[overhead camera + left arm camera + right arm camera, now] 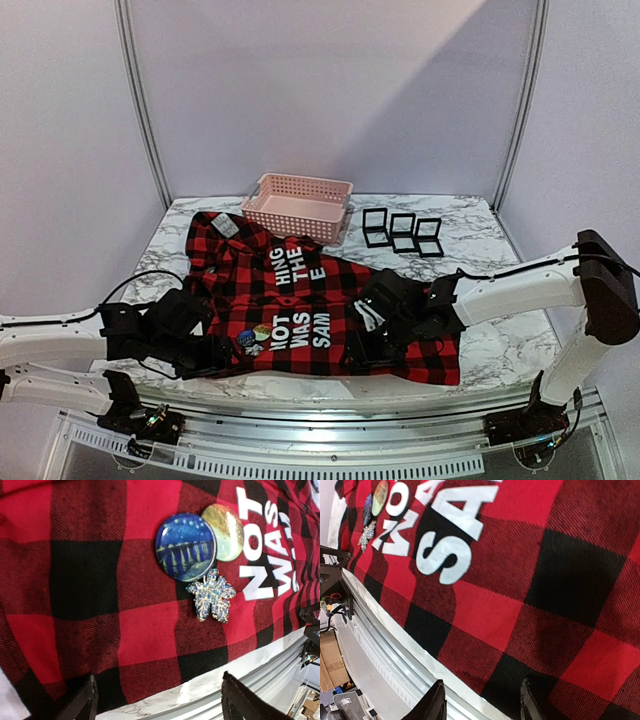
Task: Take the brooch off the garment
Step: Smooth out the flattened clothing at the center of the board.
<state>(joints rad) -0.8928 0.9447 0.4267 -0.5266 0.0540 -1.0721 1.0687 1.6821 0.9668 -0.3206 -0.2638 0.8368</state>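
Note:
The red-and-black plaid garment (pixel 320 300) with white block lettering lies flat on the table. Three pieces sit close together near its front left hem: a silver-blue leaf-shaped brooch (pixel 211 595), a round blue pin (pixel 185 546) and a round gold-green pin (pixel 226 531). They show small in the top view (pixel 253 342) and in the right wrist view (pixel 368 532). My left gripper (pixel 160 702) is open and empty over the hem just left of them (pixel 222 354). My right gripper (pixel 481 702) is partly closed over the front right of the shirt (pixel 365 338).
A pink slotted basket (pixel 297 205) stands behind the shirt. Several small black open boxes (pixel 403 233) lie at the back right. The marble table (pixel 500 340) ends at a metal rail (pixel 260 677) just past the hem.

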